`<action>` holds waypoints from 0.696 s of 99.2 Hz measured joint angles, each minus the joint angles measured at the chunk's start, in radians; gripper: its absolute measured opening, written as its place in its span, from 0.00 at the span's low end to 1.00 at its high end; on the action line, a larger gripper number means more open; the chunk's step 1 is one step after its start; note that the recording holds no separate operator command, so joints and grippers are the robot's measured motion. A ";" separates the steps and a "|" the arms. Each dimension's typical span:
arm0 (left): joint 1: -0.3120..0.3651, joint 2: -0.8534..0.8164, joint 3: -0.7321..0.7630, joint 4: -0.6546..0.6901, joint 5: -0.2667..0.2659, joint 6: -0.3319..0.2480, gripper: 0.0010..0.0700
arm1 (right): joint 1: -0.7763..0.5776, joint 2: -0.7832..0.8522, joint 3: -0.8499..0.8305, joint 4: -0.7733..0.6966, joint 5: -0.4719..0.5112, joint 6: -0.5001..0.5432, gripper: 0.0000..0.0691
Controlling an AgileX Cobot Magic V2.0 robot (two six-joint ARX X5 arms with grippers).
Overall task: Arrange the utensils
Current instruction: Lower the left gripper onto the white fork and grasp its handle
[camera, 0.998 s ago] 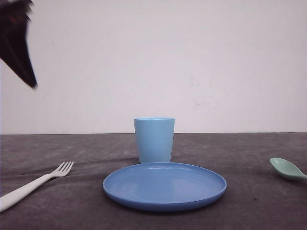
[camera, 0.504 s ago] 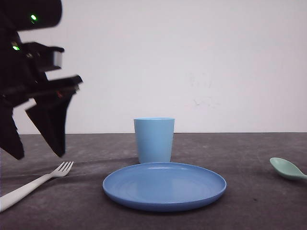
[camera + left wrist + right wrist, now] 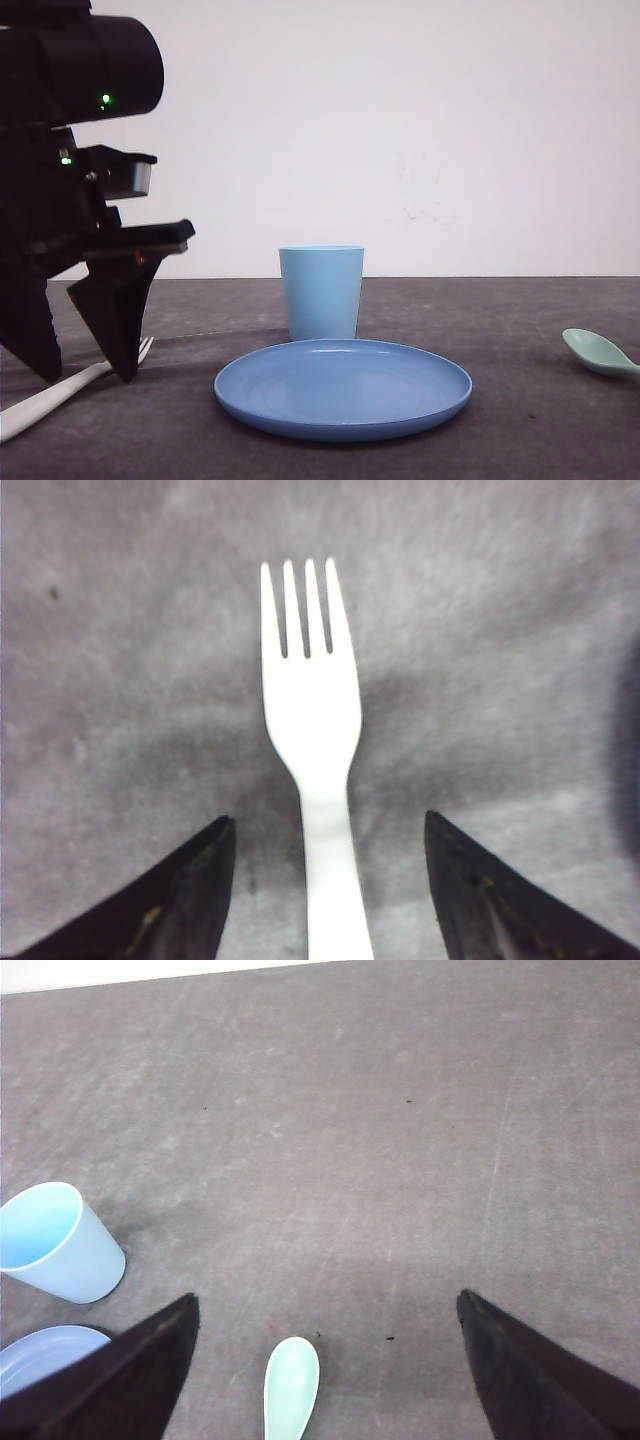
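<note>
Left wrist view: the fork (image 3: 312, 730) lies flat on the counter (image 3: 520, 630), well left of the blue plate (image 3: 343, 388), its handle running straight between the open left hand (image 3: 328, 880), whose fingers straddle it untouched.

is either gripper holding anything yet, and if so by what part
Nothing is held. The left gripper is open, its fingers on either side of the white fork handle without touching it. The right gripper is open above the spoon.
</note>
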 joint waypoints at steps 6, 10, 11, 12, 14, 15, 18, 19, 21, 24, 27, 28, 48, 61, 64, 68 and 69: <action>0.000 0.004 0.000 0.000 -0.003 -0.003 0.49 | 0.000 0.000 0.000 0.000 0.000 0.000 0.75; 0.000 0.004 0.000 0.000 -0.003 -0.005 0.48 | 0.000 0.000 0.000 0.000 0.000 0.000 0.75; 0.000 0.004 0.000 0.000 -0.004 -0.005 0.47 | 0.000 0.000 0.000 0.000 0.000 0.000 0.75; 0.000 0.004 0.000 0.000 -0.004 -0.005 0.47 | 0.000 0.000 0.000 0.000 0.000 0.000 0.75; 0.000 0.004 0.000 0.000 -0.004 -0.006 0.45 | 0.000 0.000 0.000 0.000 0.000 0.000 0.75; 0.000 0.004 0.000 0.000 -0.004 -0.006 0.43 | 0.000 0.000 0.000 0.000 0.000 0.000 0.75; 0.000 0.004 0.000 0.000 -0.004 -0.006 0.37 | 0.000 0.000 0.000 -0.001 0.000 0.000 0.75; 0.000 0.004 0.000 0.000 -0.004 -0.007 0.36 | 0.000 0.000 0.000 -0.002 0.000 0.000 0.75; 0.000 0.004 0.000 0.000 -0.004 -0.008 0.31 | 0.000 0.000 0.000 -0.002 0.000 0.000 0.75; 0.000 0.004 0.000 0.000 -0.004 -0.010 0.23 | 0.000 0.000 0.000 -0.003 0.000 0.000 0.75; 0.000 0.004 0.000 0.000 -0.004 -0.012 0.16 | 0.000 0.000 0.000 -0.006 0.000 0.000 0.75; 0.000 0.004 0.000 0.000 -0.004 -0.013 0.14 | 0.000 0.000 0.000 -0.007 0.000 0.000 0.75; 0.000 0.004 0.000 0.001 -0.003 -0.022 0.04 | 0.000 0.000 0.000 -0.022 0.000 0.000 0.75; 0.000 0.000 0.000 0.000 -0.003 -0.026 0.04 | 0.000 0.000 0.000 -0.022 0.000 0.000 0.75; 0.000 -0.004 0.002 -0.002 -0.003 -0.026 0.04 | 0.000 0.000 0.000 -0.022 0.000 0.000 0.75; 0.000 -0.015 0.007 -0.001 -0.004 -0.027 0.04 | 0.000 0.000 0.000 -0.022 0.000 0.000 0.75; 0.000 -0.019 0.010 0.000 -0.003 -0.027 0.04 | 0.000 0.000 0.000 -0.022 0.000 0.000 0.75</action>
